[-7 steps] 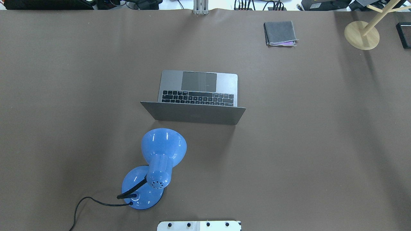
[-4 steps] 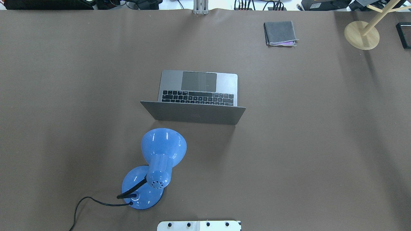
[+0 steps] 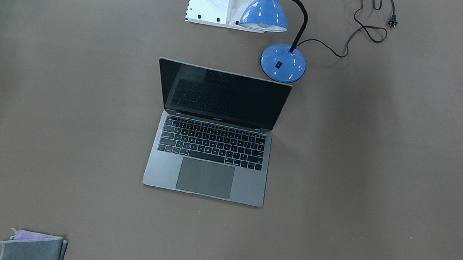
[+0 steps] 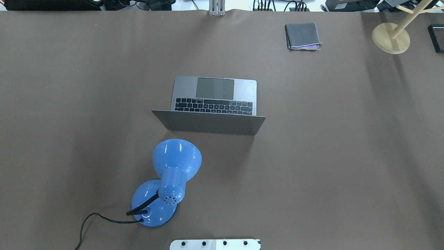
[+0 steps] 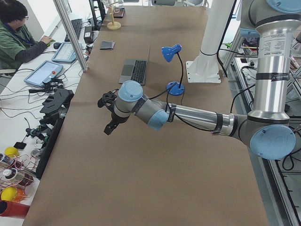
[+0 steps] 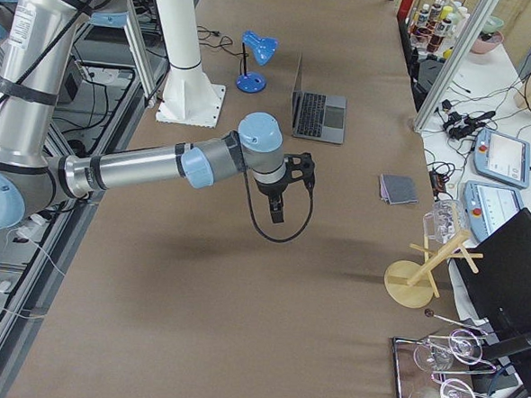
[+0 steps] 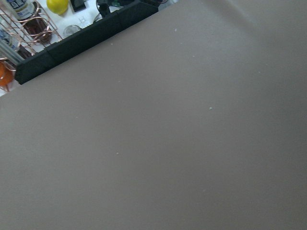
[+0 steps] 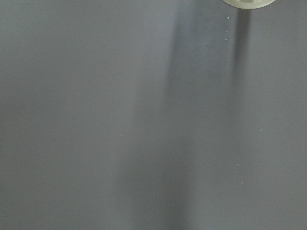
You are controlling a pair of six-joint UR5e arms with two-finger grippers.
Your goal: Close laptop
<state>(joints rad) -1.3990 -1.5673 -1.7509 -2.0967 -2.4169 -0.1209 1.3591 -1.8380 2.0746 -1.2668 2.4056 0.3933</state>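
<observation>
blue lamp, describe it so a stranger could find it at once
On the brown table, look behind the open laptop, on the robot's side. The blue lamp is the only glossy blue thing there, with a round base, black gooseneck and trailing cord.

You see the left end effector (image 5: 108, 128) and the right end effector (image 6: 276, 210) only from the side cameras, both with their jaws wide open. From overhead, the laptop (image 4: 214, 91) turns its lid toward you, hiding the screen, and the wooden stand (image 4: 391, 37) is cut off by the top edge. In the front-facing view the bottom edge cuts the folded grey cloth (image 3: 33, 250).
</observation>
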